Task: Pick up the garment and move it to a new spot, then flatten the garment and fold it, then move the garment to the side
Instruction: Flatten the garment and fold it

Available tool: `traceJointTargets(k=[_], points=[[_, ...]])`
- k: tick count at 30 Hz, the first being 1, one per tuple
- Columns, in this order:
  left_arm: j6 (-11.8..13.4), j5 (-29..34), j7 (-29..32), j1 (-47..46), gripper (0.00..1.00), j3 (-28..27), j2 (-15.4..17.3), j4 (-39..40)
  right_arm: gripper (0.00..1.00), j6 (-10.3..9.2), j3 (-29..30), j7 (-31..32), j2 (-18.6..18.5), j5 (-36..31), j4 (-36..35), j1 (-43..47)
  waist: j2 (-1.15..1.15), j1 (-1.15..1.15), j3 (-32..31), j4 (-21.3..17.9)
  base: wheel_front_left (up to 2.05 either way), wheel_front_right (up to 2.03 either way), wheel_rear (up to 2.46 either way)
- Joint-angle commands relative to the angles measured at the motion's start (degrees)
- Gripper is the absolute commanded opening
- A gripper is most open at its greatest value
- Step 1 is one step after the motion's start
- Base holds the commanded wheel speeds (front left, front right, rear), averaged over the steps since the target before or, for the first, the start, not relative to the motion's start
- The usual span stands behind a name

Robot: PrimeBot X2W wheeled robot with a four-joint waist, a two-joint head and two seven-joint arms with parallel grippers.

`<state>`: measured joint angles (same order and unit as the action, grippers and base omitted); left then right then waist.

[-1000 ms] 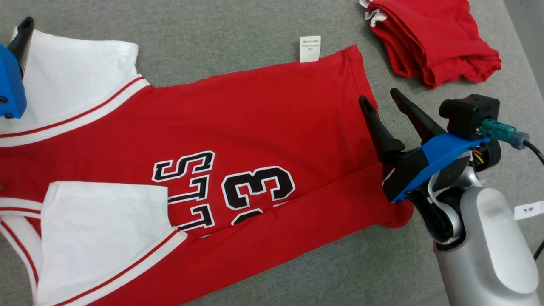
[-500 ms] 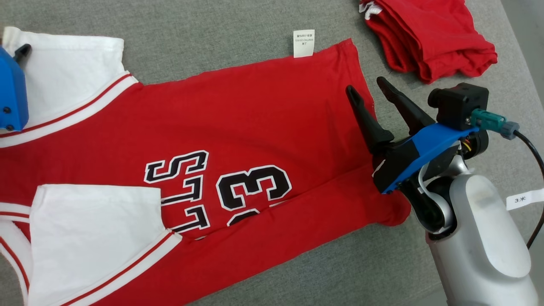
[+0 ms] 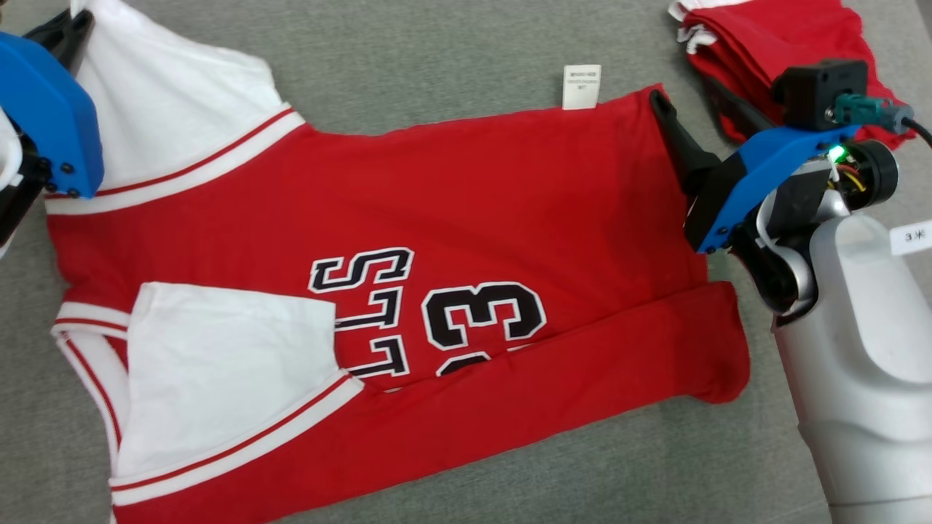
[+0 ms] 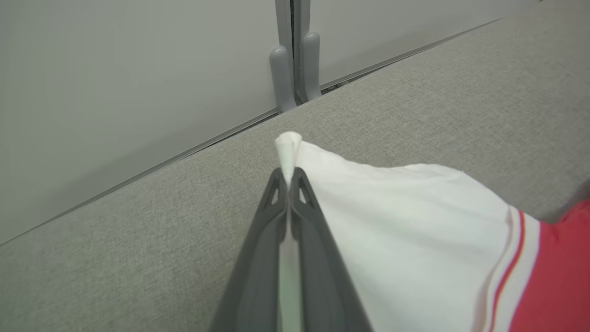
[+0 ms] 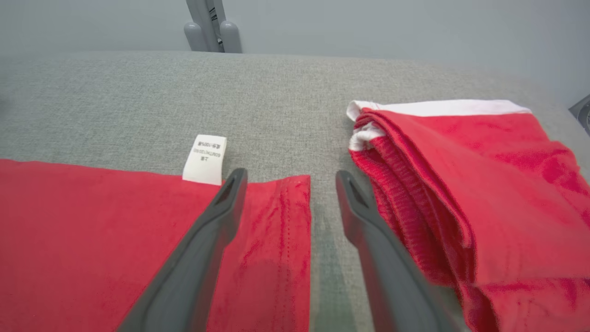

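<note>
The left gripper (image 4: 288, 174) was closed, its two dark fingers pressed together on a white corner of the garment (image 4: 396, 221). The right gripper (image 5: 290, 180) stood wide open, with the pale forearm (image 3: 859, 349) behind it.

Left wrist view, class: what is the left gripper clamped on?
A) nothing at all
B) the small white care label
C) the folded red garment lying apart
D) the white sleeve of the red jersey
D: in the left wrist view the left gripper is shut on a pinched fold of the white sleeve, with a tuft of white cloth poking out past its tips.
</note>
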<state>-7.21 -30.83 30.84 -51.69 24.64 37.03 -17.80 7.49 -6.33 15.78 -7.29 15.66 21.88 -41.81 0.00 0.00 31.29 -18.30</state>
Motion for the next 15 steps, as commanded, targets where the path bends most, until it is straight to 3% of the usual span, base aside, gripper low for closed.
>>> traceJointTargets(k=[1, 10, 11, 12, 13, 15], points=[[-0.33, -0.09, -1.52, -0.96, 0.0, 0.2, -0.41, 0.52, 1.0, 0.0, 0.58, 0.65, -0.28, -0.59, 1.93, -1.84, 0.0, 0.0, 0.13, 1.17, 0.0, 0.0, 0.0], [-0.26, -0.41, -7.53, -0.55, 0.0, 2.54, -2.13, 3.07, 1.0, 0.0, 5.26, 3.04, -0.11, -1.4, 13.7, -7.26, 0.0, 0.0, 0.55, 5.54, 0.0, 0.0, 0.0], [-0.26, -0.5, -7.88, -0.36, 0.0, 2.86, -2.32, 3.12, 0.85, 0.0, 5.31, 3.05, 0.08, -1.08, 14.53, -7.61, 0.0, 0.0, 0.57, 5.77, 0.0, 0.0, 0.0], [-0.27, -0.58, -8.22, -0.29, 0.0, 3.13, -2.52, 3.23, 0.49, 0.0, 5.29, 3.03, 0.16, -0.8, 15.29, -7.86, 0.0, 0.0, 0.58, 5.99, 0.0, 0.0, 0.0], [-0.27, -0.68, -8.53, -0.26, 0.0, 3.31, -2.67, 3.28, 0.39, 0.0, 5.25, 2.84, 0.11, -0.83, 15.95, -8.07, 0.0, 0.0, 0.57, 6.15, 0.0, 0.0, 0.0], [-0.28, -0.91, -9.11, -0.18, 0.0, 3.75, -2.99, 3.16, 0.0, 0.0, 4.91, 2.29, -0.31, -1.34, 17.09, -8.32, 0.0, 0.0, 0.42, 6.41, 0.0, 0.0, 0.0]])
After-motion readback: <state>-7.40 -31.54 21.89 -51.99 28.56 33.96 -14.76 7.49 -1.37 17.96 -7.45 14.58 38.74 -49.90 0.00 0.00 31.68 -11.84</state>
